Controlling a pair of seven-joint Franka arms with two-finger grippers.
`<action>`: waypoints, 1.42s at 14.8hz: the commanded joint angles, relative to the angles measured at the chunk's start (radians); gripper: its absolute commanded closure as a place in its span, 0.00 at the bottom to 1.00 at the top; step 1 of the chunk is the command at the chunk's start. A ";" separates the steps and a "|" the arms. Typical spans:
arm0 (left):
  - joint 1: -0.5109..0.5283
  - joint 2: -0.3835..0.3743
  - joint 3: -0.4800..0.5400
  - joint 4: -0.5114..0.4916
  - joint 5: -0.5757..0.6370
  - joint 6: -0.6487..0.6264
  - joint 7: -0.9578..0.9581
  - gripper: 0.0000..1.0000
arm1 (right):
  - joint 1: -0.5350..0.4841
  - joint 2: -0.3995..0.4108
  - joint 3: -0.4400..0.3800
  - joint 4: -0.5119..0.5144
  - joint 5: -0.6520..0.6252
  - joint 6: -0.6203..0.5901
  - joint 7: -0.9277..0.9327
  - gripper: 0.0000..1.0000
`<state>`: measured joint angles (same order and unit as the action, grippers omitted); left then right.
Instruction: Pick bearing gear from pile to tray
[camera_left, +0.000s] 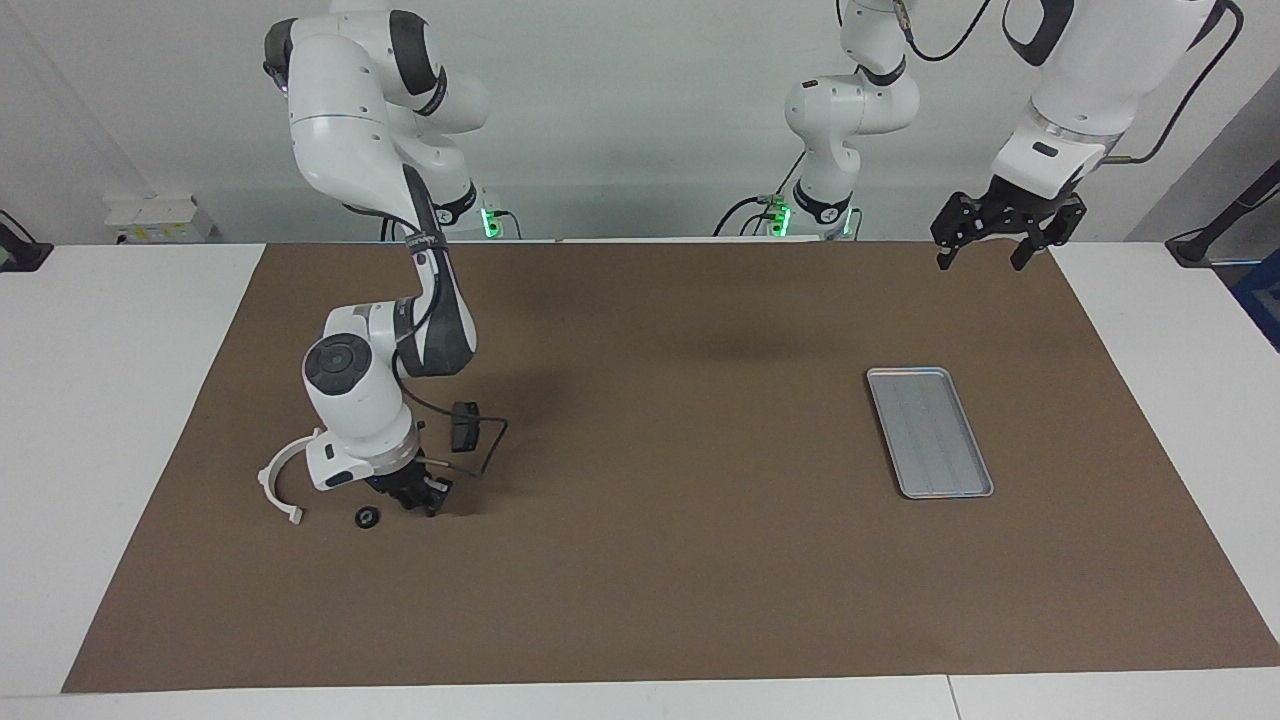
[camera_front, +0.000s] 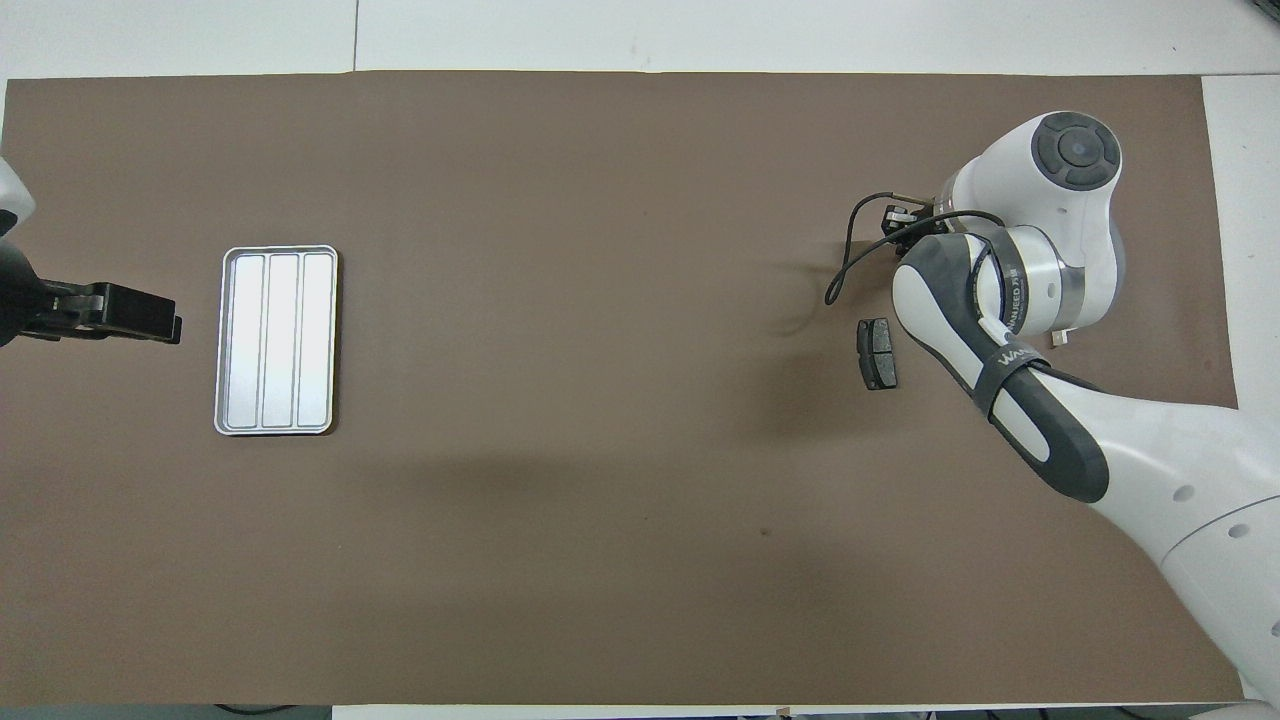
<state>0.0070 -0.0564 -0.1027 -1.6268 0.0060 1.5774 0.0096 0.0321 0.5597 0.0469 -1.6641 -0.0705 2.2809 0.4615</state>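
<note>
Facing view: brown mat (camera_left: 640, 560) covers the white table (camera_left: 120, 400); right gripper (camera_left: 425, 497) low, fingers unreadable; left gripper (camera_left: 985, 250) raised, fingers apart, empty.

overhead view. brown mat (camera_front: 600, 450) covering the table. tray (camera_front: 277, 340), silver, ridged lengthwise, bare, at nine o'clock from the mat's centre. left gripper (camera_front: 150, 320) just beside the tray's nine-o'clock edge, over the mat. right arm (camera_front: 1010, 300) enters from five o'clock, its wrist over the three-o'clock end of the mat; a dark grey plate (camera_front: 878, 353) lies flat at the wrist's nine-o'clock side.
</note>
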 joint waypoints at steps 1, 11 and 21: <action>-0.001 -0.031 0.003 -0.030 -0.014 0.007 -0.005 0.00 | -0.003 0.013 0.010 -0.014 -0.006 0.002 0.026 1.00; -0.018 -0.036 -0.002 -0.024 -0.012 0.024 -0.123 0.00 | 0.002 -0.036 0.016 0.263 -0.022 -0.455 -0.158 1.00; -0.010 -0.040 0.001 -0.024 -0.008 0.085 -0.114 0.00 | 0.325 -0.178 0.091 0.359 0.070 -0.671 0.590 1.00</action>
<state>-0.0052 -0.0699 -0.1062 -1.6269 0.0058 1.6409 -0.1022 0.3061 0.3779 0.1379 -1.2983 -0.0314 1.5672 0.8511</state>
